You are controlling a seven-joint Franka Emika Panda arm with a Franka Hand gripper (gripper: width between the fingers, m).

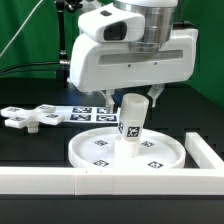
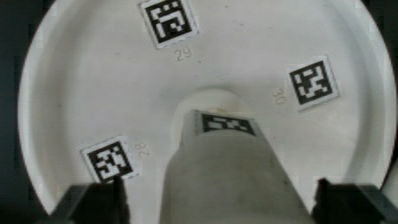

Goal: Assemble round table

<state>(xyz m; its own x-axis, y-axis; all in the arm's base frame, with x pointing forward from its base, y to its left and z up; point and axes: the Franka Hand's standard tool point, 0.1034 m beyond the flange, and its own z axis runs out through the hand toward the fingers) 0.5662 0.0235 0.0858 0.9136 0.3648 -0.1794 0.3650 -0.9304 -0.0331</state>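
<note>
The large round rimmed disc [image 1: 100, 152] lies flat on the black table with several square tags on it. In the wrist view its surface [image 2: 107, 90] fills the picture. The short cylindrical post [image 1: 131, 126] stands on the disc's middle, leaning slightly. It carries a tag, which the wrist view [image 2: 226, 160] also shows. My gripper [image 1: 136, 100] is right above the post. Its dark fingers [image 2: 98, 205] stand on either side of the post with a gap on each side, so it is open. The cross-shaped piece [image 1: 30, 117] lies on the table at the exterior view's left.
The marker board [image 1: 92, 113] lies behind the disc. The long white border wall [image 1: 60, 182] runs along the front and turns up the exterior view's right side [image 1: 205, 152]. A green backdrop stands behind.
</note>
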